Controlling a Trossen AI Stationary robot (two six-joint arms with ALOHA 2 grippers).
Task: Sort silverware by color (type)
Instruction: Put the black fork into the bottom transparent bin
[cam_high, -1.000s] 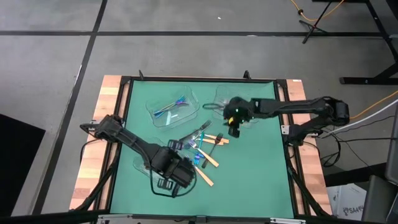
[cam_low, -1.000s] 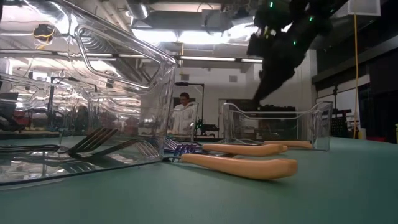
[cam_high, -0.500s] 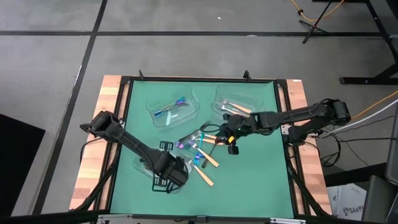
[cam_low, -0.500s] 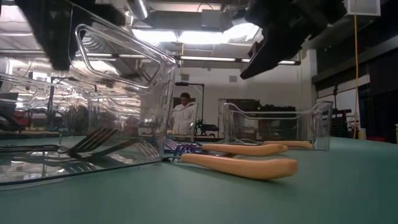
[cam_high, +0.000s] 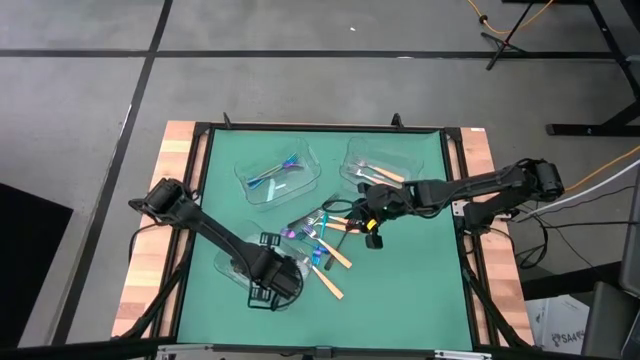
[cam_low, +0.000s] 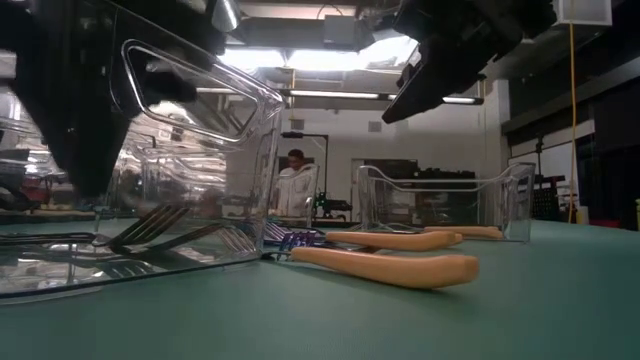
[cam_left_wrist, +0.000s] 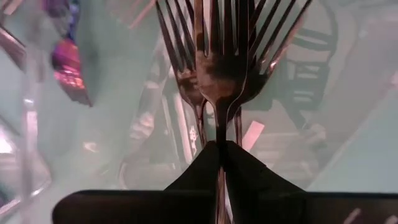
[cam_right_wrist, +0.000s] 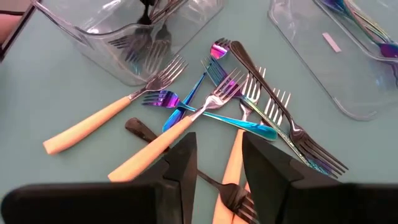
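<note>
The silverware lies in a loose pile (cam_high: 322, 240) at the table's middle: orange-handled forks (cam_right_wrist: 109, 118), iridescent pieces (cam_right_wrist: 186, 102) and dark forks (cam_right_wrist: 280, 118), crossing one another. My left gripper (cam_high: 272, 285) points down into the near-left clear tray (cam_high: 232, 262), shut on a dark fork (cam_left_wrist: 214, 62) above other dark forks (cam_low: 150, 228) lying on the tray's floor. My right gripper (cam_right_wrist: 217, 162) hangs open above the pile's right side (cam_high: 372, 232), touching nothing. My left gripper pinches the dark fork's slim handle (cam_left_wrist: 217, 127) between its two fingers (cam_left_wrist: 249, 171), which come from above and point down. The tined head reaches out past the fingertips over the forks in the tray. Whether it rests on them, I cannot tell.
A far-left clear tray (cam_high: 278, 175) holds iridescent pieces. A far-right clear tray (cam_high: 375, 165) holds orange-handled ones. Two orange-handled forks (cam_low: 400, 265) lie on the green mat near the front. A person (cam_low: 297, 185) stands in the room behind the table.
My left gripper, shut on the dark fork, has sunk into the near-left tray. My right gripper has swung from over the far-right tray toward the near edge to above the pile, then kept still.
</note>
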